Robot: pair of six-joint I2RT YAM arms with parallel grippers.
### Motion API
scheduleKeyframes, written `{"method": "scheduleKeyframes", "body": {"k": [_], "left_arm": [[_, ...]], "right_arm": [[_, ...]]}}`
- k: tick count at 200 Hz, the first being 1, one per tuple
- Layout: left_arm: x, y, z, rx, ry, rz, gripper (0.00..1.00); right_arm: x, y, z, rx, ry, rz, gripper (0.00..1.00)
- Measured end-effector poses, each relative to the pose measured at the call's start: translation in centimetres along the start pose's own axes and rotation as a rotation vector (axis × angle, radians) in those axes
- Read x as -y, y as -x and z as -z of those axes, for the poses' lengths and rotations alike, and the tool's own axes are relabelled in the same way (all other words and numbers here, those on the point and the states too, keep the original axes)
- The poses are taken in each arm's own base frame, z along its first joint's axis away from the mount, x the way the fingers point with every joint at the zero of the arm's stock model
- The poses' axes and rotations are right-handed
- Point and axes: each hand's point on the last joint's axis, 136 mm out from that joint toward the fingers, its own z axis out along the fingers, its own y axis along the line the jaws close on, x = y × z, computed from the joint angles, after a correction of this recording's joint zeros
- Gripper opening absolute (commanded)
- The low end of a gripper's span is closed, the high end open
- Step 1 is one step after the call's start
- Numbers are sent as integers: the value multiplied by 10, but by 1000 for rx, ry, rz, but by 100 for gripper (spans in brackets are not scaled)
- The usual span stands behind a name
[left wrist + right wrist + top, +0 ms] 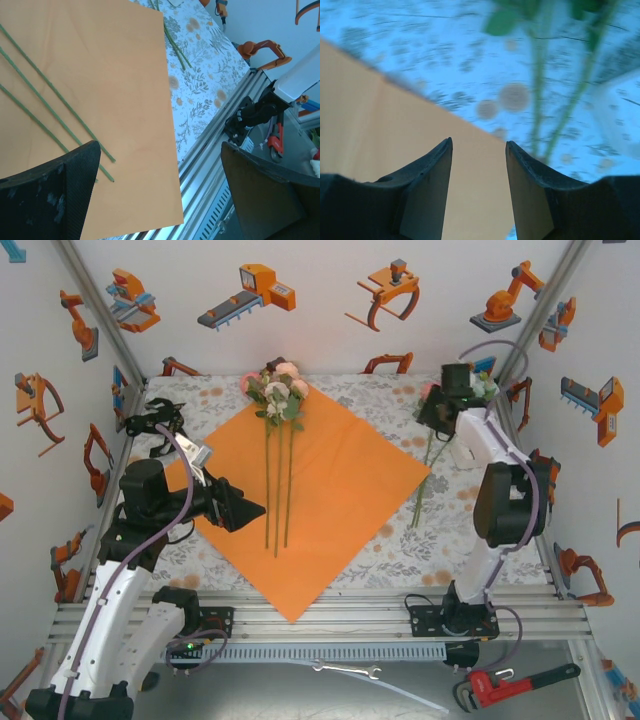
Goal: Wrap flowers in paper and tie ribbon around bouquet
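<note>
Tablecloth [420, 540] margin free beside paper [340, 480] edges, flowers [278, 390] laid on paper; left gripper [255, 510] spread wide, right gripper [479, 142] parted.

My left arm [115, 605] and right arm [478, 443] wear smooth white shells between bulky black joints, and each trails a looping grey-purple cable [188, 465]. My fingers [55, 195] are matte black wedges tapering toward the tips, one faced with a fine dimpled pad. Black plates [448, 620] sit under my bases.
</note>
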Motion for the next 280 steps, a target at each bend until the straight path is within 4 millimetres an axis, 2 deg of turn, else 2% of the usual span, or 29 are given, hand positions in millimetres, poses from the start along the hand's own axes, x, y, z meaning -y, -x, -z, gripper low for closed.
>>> {"method": "scheduleKeyframes", "body": {"k": [13,32,66,97,137,166,208,264,280], "left_arm": [[0,0,0,0,0,0,97],[-1,0,0,0,4,0,97],[-2,-1,0,-4,14,4,97],[-3,-2,0,-5,21,6,97],[-4,-3,0,-9,24,10,97],[-4,-4,0,-12,24,13,97],[-4,-4,0,-13,25,14,97],[-4,-4,0,-11,25,13,97],[-4,-4,0,-11,25,12,97]], "right_arm": [[24,-4,-18,-30,-47,-27,46],[37,-11,-41,-77,-84,-29,46],[34,-15,-77,-132,-100,9,45],[31,-13,-94,-152,-104,38,42],[29,-13,-105,-177,-100,58,36],[30,-21,-112,-218,-105,60,33],[28,-24,-115,-246,-95,63,21],[27,-25,-114,-254,-92,89,1],[27,-24,-113,-253,-87,99,0]]}}
